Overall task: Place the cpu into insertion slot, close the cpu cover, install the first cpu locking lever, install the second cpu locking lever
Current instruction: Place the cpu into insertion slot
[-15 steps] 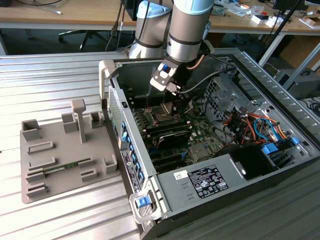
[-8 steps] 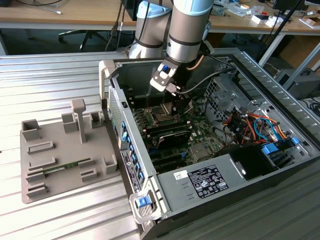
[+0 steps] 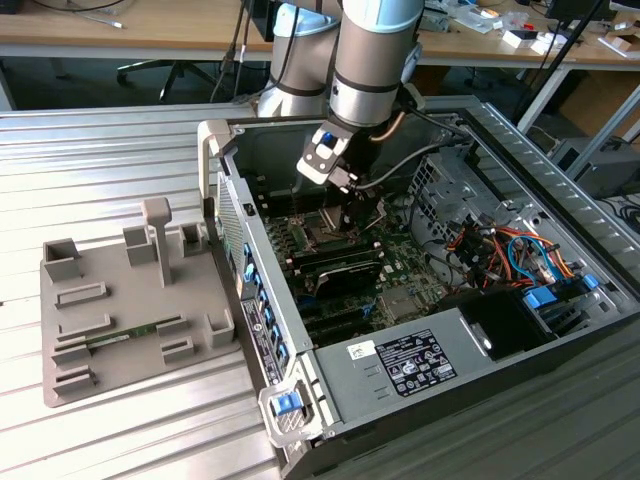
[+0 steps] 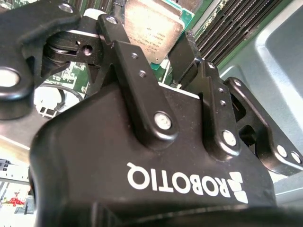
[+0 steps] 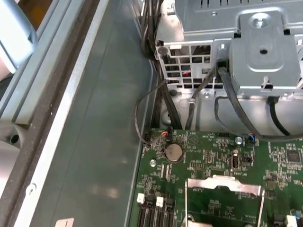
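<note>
The pincer [image 4: 147, 32] is clenched on the cpu [image 4: 154, 21]. In the second wrist view its two fingers [image 4: 182, 52] press on opposite edges of the chip, so the silver top and a sliver of green rim show between them. An edge grip like this leaves the flat underside free to meet the socket, which I take to be the reason for it. The cpu is therefore in the grip and not lying in the slot; I cannot tell how high above it the chip hangs.

The memory slots [image 4: 232, 23] run just beside the chip.

In the exterior view the pincer [image 3: 350, 210] points down inside the open case [image 3: 245, 240], over the slot [image 3: 322, 230] in the green board [image 3: 400, 275]. The case lies on its side with the panel off, so the board faces up — hence the arm [image 3: 365, 70] reaching in from above.

In the first wrist view the cover [image 5: 225, 184] is a silver frame rising off the board. It looks swung open on its hinge, which would leave the slot clear to take the chip.

Outside the case, on the ribbed tabletop [image 3: 120, 150], a grey fixture [image 3: 130, 300] sits beside it at the exterior view's left — out of the arm's way.
</note>
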`<state>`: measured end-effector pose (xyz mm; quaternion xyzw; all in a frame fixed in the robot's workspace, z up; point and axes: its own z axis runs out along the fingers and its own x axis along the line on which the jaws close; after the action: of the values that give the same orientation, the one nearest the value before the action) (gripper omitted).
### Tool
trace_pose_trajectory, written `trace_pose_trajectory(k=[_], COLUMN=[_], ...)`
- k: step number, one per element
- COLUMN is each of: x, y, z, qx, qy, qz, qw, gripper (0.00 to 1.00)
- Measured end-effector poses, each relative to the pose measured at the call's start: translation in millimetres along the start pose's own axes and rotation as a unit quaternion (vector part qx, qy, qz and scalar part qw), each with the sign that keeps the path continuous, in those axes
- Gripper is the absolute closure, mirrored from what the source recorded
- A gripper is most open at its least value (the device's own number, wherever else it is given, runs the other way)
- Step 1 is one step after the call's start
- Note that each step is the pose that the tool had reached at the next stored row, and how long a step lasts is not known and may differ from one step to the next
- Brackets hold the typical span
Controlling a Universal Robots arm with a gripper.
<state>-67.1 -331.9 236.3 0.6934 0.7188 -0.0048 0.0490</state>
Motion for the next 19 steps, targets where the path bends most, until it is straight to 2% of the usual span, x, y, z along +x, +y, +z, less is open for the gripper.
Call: trace_pose_trajectory(k=[6,14,19], x=[6.2,8.3,12.0], y=[-1.1,-5.9,-8.3], z=[2.0,13.4,16.8], qx=[-0.0001,-0.0001,0.0002], qy=[-0.0001,-0.0001,-0.0003], qz=[0.000,-0.001,0.002], qw=[1.0000,1.0000,1.0000], gripper=[0.46,0.46,0.46])
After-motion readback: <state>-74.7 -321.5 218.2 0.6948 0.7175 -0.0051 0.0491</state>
